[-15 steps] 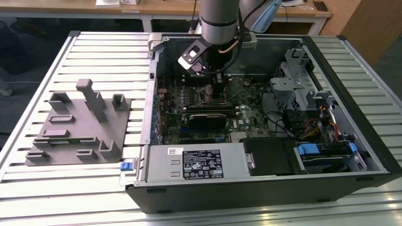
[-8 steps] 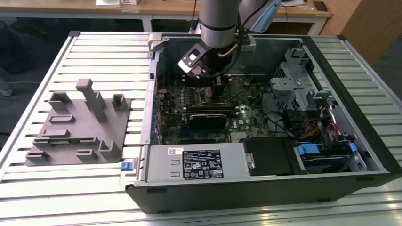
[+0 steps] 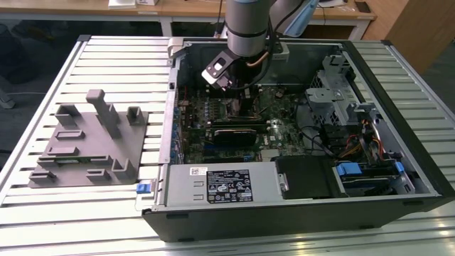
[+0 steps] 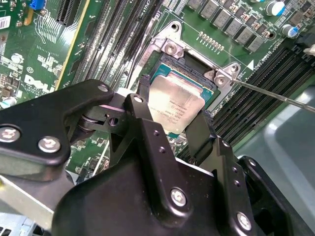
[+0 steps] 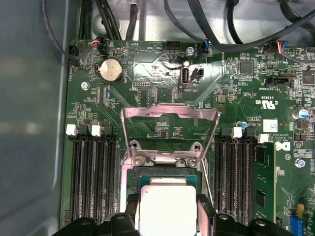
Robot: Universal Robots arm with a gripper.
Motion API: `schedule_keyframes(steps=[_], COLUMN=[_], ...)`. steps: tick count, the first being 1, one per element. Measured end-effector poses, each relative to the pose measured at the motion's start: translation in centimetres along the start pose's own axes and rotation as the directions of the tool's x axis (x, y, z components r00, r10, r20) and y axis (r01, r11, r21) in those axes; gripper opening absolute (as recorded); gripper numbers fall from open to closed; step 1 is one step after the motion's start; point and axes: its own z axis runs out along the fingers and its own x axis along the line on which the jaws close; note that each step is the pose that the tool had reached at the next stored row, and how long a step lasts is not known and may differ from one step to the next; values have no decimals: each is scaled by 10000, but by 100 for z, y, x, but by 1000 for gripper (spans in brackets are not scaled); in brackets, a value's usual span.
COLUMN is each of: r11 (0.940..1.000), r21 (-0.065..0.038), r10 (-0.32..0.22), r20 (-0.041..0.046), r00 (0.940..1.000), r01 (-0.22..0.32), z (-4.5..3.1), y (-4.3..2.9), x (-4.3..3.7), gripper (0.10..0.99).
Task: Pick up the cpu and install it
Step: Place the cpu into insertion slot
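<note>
Gripper (image 4: 174, 101) pinches cpu (image 4: 176, 105) by opposite edges, level directly over open socket (image 4: 189, 63), seemingly not yet seated.

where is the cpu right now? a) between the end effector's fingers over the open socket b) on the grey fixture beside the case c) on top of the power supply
a: the second wrist view shows the cpu gripped by the end effector just above the socket.
</note>
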Motion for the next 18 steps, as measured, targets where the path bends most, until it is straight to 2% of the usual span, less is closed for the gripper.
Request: schedule_keyframes(steps=[18], r11=[10000], r21=[-1], r10=[96], r20=[6], r00=[10000], r01=[-96], z=[77], y=[-3], x=[31], gripper=[541])
